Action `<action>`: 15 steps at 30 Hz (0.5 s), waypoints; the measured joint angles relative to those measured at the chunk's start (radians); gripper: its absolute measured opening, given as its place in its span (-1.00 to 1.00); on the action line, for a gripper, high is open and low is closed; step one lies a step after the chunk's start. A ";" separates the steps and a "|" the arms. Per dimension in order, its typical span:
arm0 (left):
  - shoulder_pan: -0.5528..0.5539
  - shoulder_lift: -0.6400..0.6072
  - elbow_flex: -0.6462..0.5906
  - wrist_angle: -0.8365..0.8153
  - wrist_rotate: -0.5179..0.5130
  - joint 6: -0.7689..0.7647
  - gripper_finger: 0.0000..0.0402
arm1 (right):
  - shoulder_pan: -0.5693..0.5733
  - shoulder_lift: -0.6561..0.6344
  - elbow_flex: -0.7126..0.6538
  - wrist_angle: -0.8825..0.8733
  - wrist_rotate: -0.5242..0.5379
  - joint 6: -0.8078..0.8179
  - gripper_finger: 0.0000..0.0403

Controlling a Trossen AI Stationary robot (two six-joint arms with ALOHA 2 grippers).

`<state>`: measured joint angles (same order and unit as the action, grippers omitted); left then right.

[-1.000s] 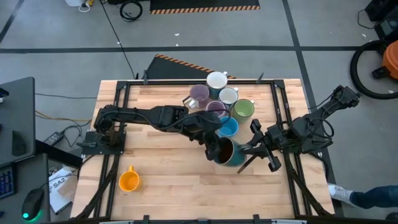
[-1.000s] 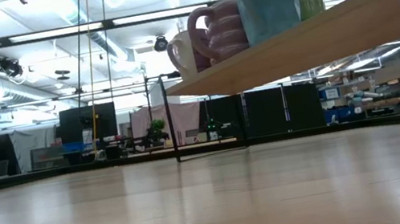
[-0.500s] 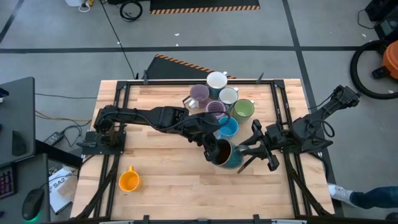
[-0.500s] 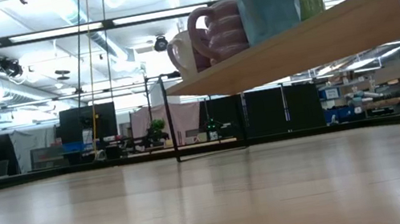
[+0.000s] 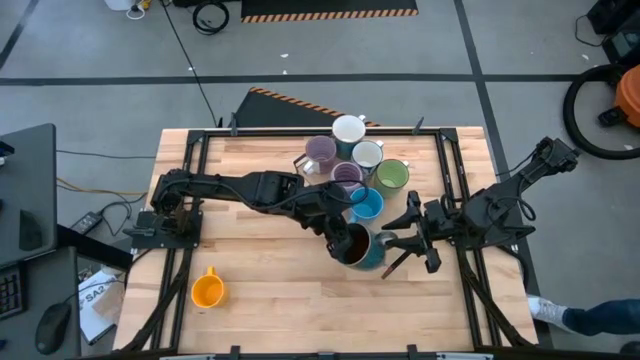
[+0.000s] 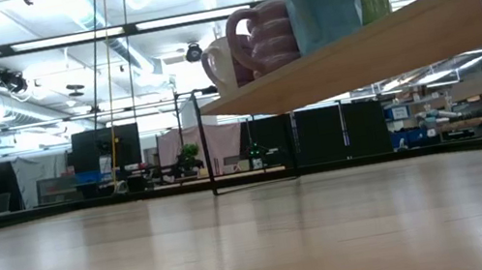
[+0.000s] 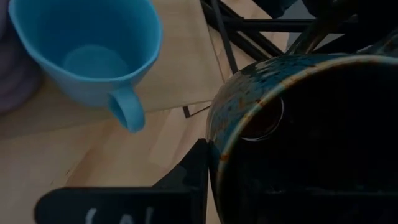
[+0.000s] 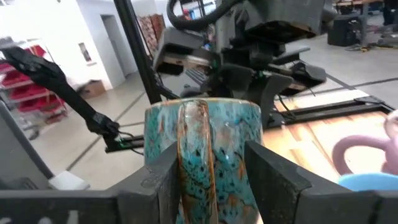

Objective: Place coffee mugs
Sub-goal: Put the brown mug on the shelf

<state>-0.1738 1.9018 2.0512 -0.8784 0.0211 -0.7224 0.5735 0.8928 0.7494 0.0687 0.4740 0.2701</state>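
A mug, speckled teal outside and dark inside (image 5: 357,246), hangs right of the table's middle, its mouth up. My left gripper (image 5: 338,232) is shut on its rim from the left. My right gripper (image 5: 398,237) is open, level with the mug on its right. Its fingers (image 8: 155,180) stand on either side of the mug's handle (image 8: 196,162), with a gap on each side. Lavender (image 5: 320,152), white (image 5: 349,130), green (image 5: 392,175) and blue (image 5: 366,204) mugs stand together on a raised wooden shelf (image 6: 383,43). An orange mug (image 5: 207,290) stands at the near left. My left gripper holds the teal mug by its rim (image 7: 214,146), on the side away from the handle. One finger (image 7: 189,180) lies against the outer wall; the other is lost in the dark inside. The fingers slant down from the table's left. The mug is mouth up, clear of the table.
Black frame rails (image 5: 455,190) run along the table's left and right sides. The blue mug stands just beyond the held mug. Bare wood lies across the table's near part between the orange mug and my right arm.
My right gripper has opened and let go of the teal mug's handle, its fingers spreading to either side. The mug stays in my left gripper at about the same place.
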 joint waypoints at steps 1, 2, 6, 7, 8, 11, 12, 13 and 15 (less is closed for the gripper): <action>0.000 0.000 0.000 -0.007 0.000 -0.002 -0.78 | 0.000 0.000 0.000 -0.014 0.005 0.007 -0.14; 0.000 0.000 0.000 -0.015 -0.001 -0.004 -0.78 | 0.000 -0.001 -0.001 -0.024 0.010 0.011 -0.14; -0.001 0.000 0.000 -0.015 -0.007 -0.013 -0.78 | 0.000 -0.008 -0.001 -0.030 0.049 0.010 -0.14; -0.002 0.000 0.000 -0.015 -0.014 -0.014 -0.78 | 0.000 -0.010 -0.001 -0.035 0.058 0.010 -0.14; -0.004 0.000 0.000 -0.017 -0.019 -0.016 -0.78 | 0.000 -0.011 -0.001 -0.045 0.067 0.010 -0.14; -0.013 0.000 0.000 -0.025 -0.048 -0.031 -0.78 | 0.000 -0.016 -0.002 -0.073 0.087 0.007 -0.14; -0.017 0.000 0.000 -0.022 -0.059 -0.032 -0.78 | 0.000 -0.017 -0.002 -0.077 0.086 0.005 -0.14; -0.023 0.000 0.000 -0.019 -0.071 -0.032 -0.78 | 0.000 -0.021 -0.002 -0.082 0.082 -0.006 -0.14; -0.033 0.000 0.000 -0.019 -0.096 -0.037 -0.78 | 0.001 -0.029 -0.002 -0.116 0.074 -0.008 -0.14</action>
<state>-0.2066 1.9018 2.0514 -0.8975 -0.0749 -0.7590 0.5743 0.8634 0.7479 -0.0475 0.5484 0.2624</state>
